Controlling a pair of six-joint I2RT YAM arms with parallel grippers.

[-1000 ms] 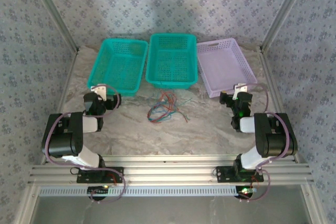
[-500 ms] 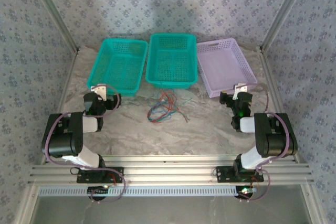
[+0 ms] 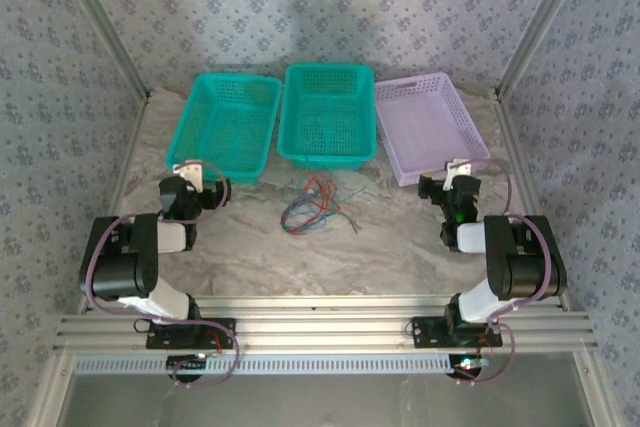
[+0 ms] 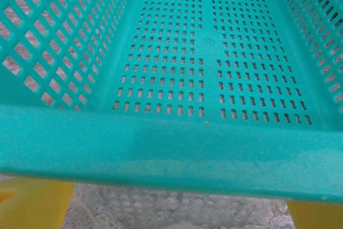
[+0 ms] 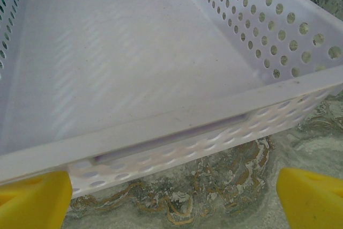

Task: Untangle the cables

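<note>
Found the cables [image 3: 315, 205] heaped in one red, blue and green tangle on the marbled surface [image 3: 380, 247], just in front of the middle teal basket [image 3: 327, 112], between the two arms and touched by neither. Saw a second teal basket [image 3: 225, 127] to its left and a lilac tray [image 3: 425, 132] to its right. Noted the left end effector [image 4: 171, 215] spread wide at the second teal basket's near wall, gripping nothing. Noted the right end effector [image 5: 171, 202] likewise spread before the lilac tray's rim.
</note>
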